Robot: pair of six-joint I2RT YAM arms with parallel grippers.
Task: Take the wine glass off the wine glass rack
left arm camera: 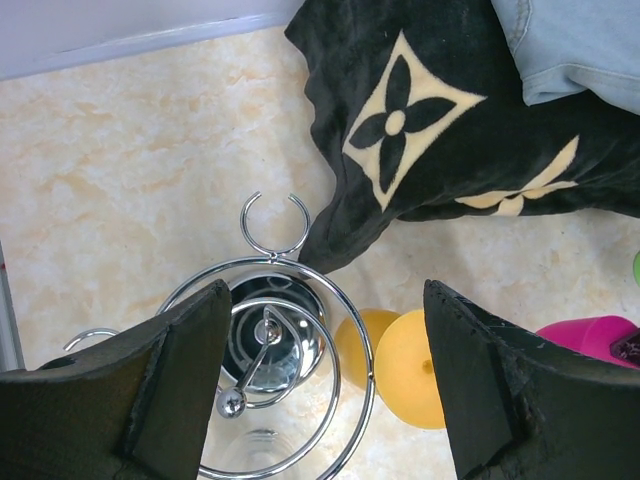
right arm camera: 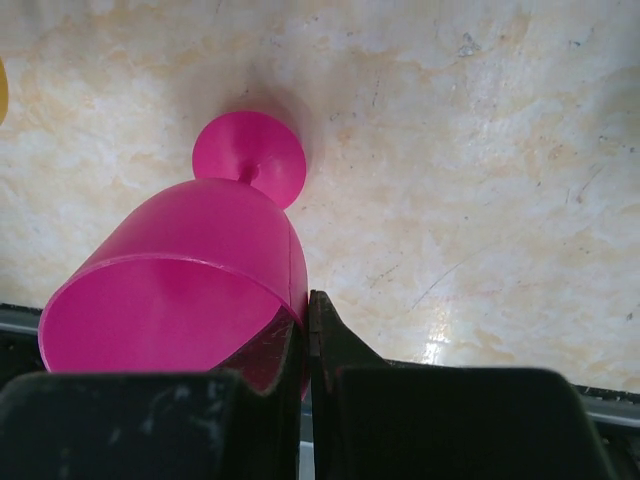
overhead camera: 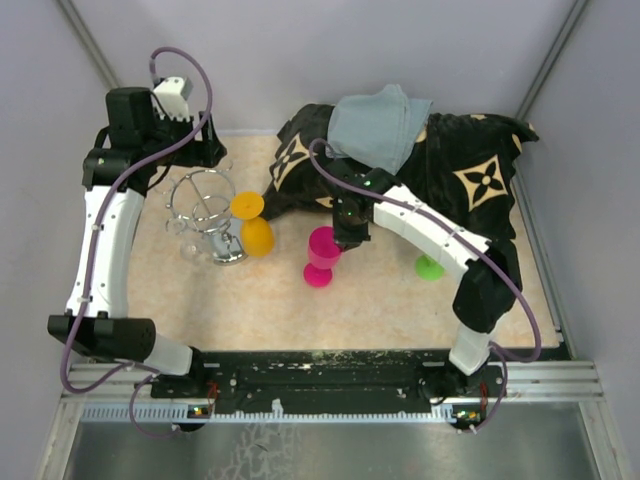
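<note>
The right fingers [right arm camera: 345, 355] are pinching shut on the rim of the pink wine glass [right arm camera: 190, 270], whose foot seems to be resting on the bench [right arm camera: 480, 150] beyond them. The left fingers [left arm camera: 190, 370] are gaping wide directly above the wine glass rack [left arm camera: 262, 350]. Opening gently, then rising straight, should be keeping the glass upright. The right wrist view is showing the pinch; the top view is showing glass and rack apart.
</note>
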